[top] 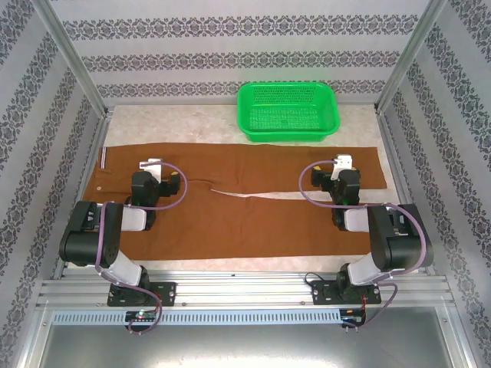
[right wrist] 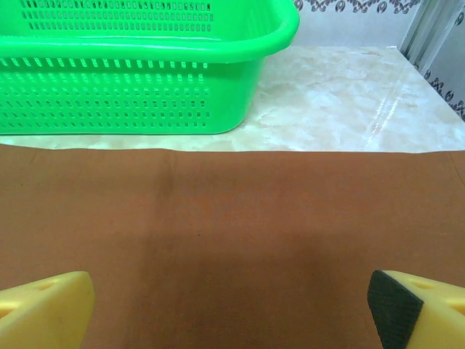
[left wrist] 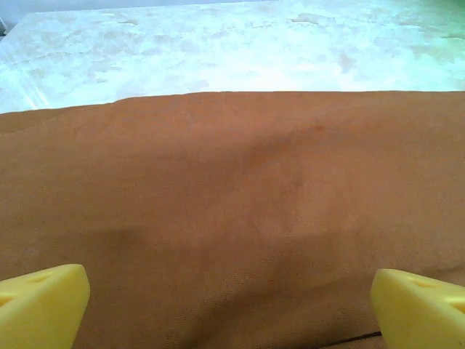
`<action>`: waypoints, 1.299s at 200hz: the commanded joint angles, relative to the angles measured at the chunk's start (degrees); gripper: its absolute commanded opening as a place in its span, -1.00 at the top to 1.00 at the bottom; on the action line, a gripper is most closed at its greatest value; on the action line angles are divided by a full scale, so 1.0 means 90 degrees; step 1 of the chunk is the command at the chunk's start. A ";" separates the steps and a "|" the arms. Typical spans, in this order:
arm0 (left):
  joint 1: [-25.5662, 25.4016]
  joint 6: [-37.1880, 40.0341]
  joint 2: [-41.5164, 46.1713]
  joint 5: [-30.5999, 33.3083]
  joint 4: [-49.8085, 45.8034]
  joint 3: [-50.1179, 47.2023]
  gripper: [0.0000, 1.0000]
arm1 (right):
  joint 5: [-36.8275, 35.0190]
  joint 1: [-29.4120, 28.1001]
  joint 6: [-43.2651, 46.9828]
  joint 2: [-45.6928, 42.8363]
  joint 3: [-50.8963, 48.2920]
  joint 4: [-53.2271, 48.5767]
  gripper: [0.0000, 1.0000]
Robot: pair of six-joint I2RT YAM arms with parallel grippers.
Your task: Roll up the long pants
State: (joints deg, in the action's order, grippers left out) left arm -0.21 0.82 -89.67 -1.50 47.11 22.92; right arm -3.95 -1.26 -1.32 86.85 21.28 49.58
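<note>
Since both my hands are released, yellow fingers spread wide with nothing between them, I judge the roll is not yet started. The long pants (top: 245,222) lie flat across the table (top: 192,126), with the waist at 9 o'clock and the cuffs at 3 o'clock. Their near hem runs just beyond my arm bases. A pale slit (top: 245,193) between the two legs runs from the middle toward 3 o'clock. My left hand (top: 152,165) is over the far leg near the waist, and my right hand (top: 343,162) is over the same leg toward the cuffs.

To roll well, I think I should work from one short end, pinch only the cloth edge, and move both hands evenly so the roll stays straight rather than coning. The cloth looks soft and will likely slump if I let go early.

The waist end sits close to the side wall (top: 46,138) at 9 o'clock, so there is little room there. A strip of bare table lies past the cuffs at 3 o'clock. Beyond the far hem, at about 12 to 1 o'clock, the green basket (top: 288,115) stands near the cloth, so lifts on that side should stay low and short.
</note>
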 commanded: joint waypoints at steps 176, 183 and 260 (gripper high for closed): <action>0.0226 -0.0991 0.0569 0.1081 -0.3677 0.2152 -1.00 | 0.0379 0.0341 -0.0623 -0.0651 0.2201 -0.3526 -0.95; 0.0365 -0.1299 0.0460 0.0634 -0.3829 0.2330 -1.00 | 0.0484 0.0353 -0.0822 -0.0637 0.2353 -0.3533 -0.95; 0.1069 -0.2092 -0.0801 0.0475 -0.6619 0.5224 -1.00 | -0.0181 0.0462 -0.1650 -0.0061 0.4506 -0.5813 -0.95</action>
State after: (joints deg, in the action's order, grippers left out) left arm 5.54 -13.17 -93.89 -1.28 3.27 60.38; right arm -1.74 2.04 -13.98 85.95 60.95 5.02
